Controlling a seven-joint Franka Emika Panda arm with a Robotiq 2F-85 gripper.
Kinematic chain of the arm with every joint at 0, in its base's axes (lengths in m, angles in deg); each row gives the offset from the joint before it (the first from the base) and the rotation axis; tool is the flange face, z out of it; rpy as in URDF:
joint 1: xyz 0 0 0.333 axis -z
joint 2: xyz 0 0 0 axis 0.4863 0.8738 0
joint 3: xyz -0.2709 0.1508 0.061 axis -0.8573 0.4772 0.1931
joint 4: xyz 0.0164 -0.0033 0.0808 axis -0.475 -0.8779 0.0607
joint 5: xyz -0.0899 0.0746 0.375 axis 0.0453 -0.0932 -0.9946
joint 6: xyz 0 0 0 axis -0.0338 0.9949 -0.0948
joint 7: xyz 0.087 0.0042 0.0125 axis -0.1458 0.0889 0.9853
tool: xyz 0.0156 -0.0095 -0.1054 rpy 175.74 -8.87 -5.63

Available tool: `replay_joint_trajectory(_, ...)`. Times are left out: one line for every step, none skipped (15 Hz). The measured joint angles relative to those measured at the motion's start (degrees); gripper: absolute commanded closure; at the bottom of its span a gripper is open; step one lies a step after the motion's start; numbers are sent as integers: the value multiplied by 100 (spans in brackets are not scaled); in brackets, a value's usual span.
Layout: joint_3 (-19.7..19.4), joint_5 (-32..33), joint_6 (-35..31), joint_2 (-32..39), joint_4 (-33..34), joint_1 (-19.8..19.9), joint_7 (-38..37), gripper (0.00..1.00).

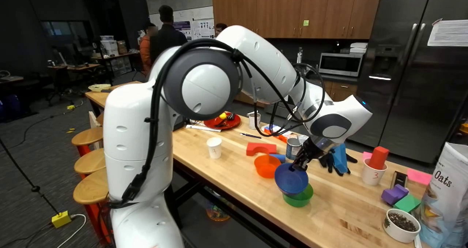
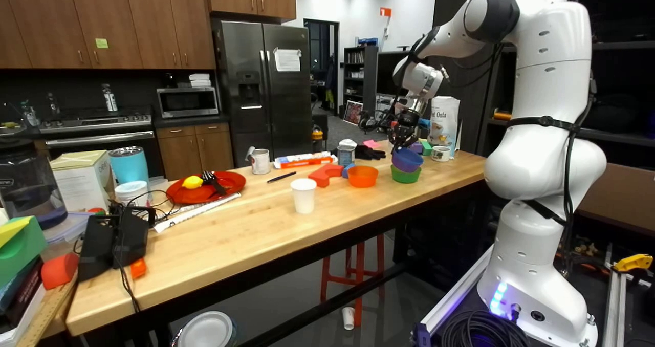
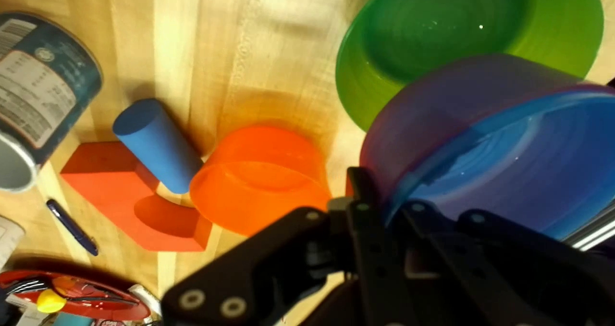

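Your gripper is pinched on the rim of the blue bowl, its jaws nearly together with only that wall between them, so the bowl can pivot or slip if its far side catches. It is tilted over the green bowl, overlapping it in both exterior views; you cannot tell whether the two touch. If they do, pressing down or dragging sideways could skid or tip the green bowl, which stands not far from the edge of the table. Letting go at this lean could drop the blue bowl crooked, half in and half out of the green one. Swinging low toward the orange bowl risks shoving it into the blue cylinder and the red arch block just beside it.
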Motion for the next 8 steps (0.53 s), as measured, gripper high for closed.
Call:
replay_joint_trajectory(-15, -2, 85, 80, 57, 0, -88, 98)
replay_joint_trajectory(-26, -10, 149, 156, 122, 0, -187, 98)
replay_joint_trajectory(-36, -23, 174, 227, 190, 0, -301, 98)
replay_joint_trajectory(-47, -46, 172, 287, 256, 1, -408, 98)
replay_joint_trajectory(-56, -85, 166, 337, 324, 1, -504, 98)
replay_joint_trajectory(-61, -113, 164, 383, 393, 3, -591, 98)
replay_joint_trajectory(-64, -120, 163, 426, 466, 4, -674, 98)
replay_joint_trajectory(-65, -121, 163, 470, 543, 5, -747, 98)
